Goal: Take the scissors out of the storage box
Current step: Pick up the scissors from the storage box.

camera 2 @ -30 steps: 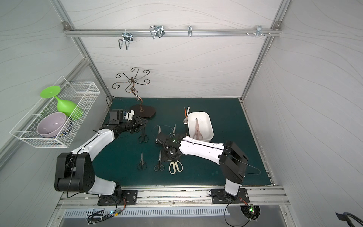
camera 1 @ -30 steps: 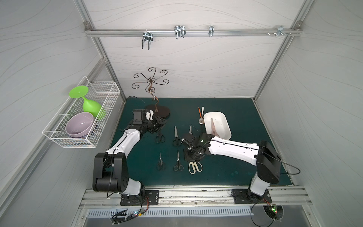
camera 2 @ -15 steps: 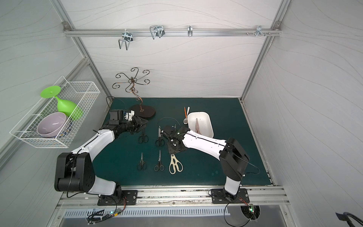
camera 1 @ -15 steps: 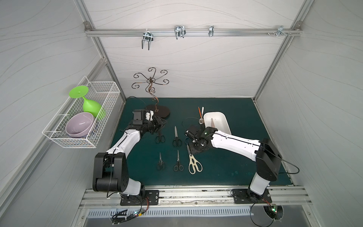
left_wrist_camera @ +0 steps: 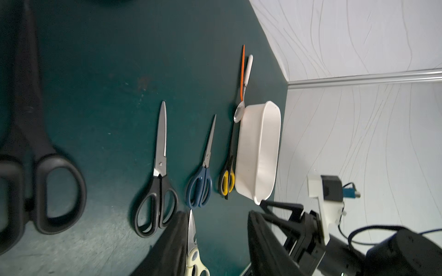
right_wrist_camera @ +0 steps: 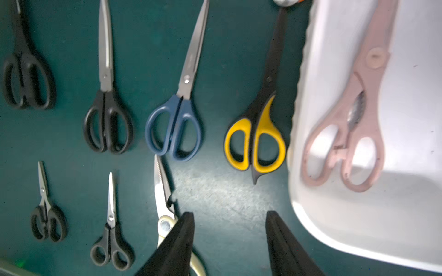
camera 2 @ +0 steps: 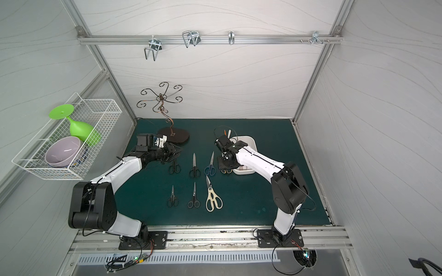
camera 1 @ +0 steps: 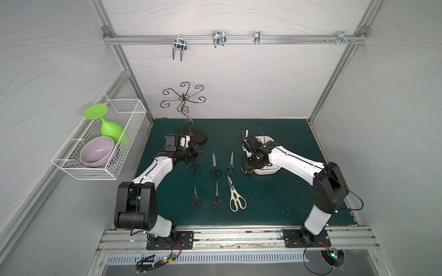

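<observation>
1. Right gripper (right_wrist_camera: 228,215): jaws are set moderately apart and nothing is gripped. It is hung over the surface (right_wrist_camera: 215,191), just beside the storage box (right_wrist_camera: 382,227).
2. Left gripper (left_wrist_camera: 216,212): jaws are parted and nothing is held. It is parked by a black-handled pair (camera 1: 195,167).
3. Pink shears (right_wrist_camera: 346,124) are seen lying flat inside the box. No other pair is seen in there.
4. Seven pairs are laid out on the surface. The yellow-and-black pair (right_wrist_camera: 256,143) is tucked close along the box wall.
5. Step judged: the pink shears are to be fetched. The jaws should be shifted over the box, lined across the narrow neck below the pivot, lowered clear of the wall and closed firmly.
6. A straight lift is advised, so the box is not dragged and the yellow-and-black pair is not nudged.
</observation>
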{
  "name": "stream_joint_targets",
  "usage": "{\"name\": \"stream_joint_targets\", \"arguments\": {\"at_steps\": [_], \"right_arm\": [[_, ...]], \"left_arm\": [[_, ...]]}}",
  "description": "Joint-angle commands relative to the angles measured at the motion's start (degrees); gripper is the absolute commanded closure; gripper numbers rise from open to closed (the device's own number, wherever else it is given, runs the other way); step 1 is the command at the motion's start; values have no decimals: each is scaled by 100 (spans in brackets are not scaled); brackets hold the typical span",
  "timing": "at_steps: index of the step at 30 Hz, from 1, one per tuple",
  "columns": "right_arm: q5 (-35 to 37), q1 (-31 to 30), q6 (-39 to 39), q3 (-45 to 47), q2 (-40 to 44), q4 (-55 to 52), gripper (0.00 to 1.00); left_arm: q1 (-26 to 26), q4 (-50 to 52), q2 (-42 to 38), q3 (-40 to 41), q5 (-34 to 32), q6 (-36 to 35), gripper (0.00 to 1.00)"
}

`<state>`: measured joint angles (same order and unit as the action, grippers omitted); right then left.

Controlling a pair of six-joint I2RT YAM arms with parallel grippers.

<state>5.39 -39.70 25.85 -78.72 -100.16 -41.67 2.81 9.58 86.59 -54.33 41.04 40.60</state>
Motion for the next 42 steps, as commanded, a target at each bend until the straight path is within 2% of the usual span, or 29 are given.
{"name": "stream_joint_targets", "arguments": {"at_steps": [1,7,16,33,42], "right_arm": [[-95,480,-350,-65,6,68,47],[-440,1286,-764,-138,-386,-27,50],[-289,1801,-1322,-71,-807,-148,52],[-298,1913,-1533,248,-1014,24,55],[30,1909,-1403,278,-1282,243,57]], "left_arm": [[270,37,236,-301,317,-71,55],[662,182,503,-632,525,-94,55],[966,177,857,-956,671,-28,55],[1029,254,1094,-1106,686,-22,55],[1072,263,1131,-1181,642,8,55]]}}
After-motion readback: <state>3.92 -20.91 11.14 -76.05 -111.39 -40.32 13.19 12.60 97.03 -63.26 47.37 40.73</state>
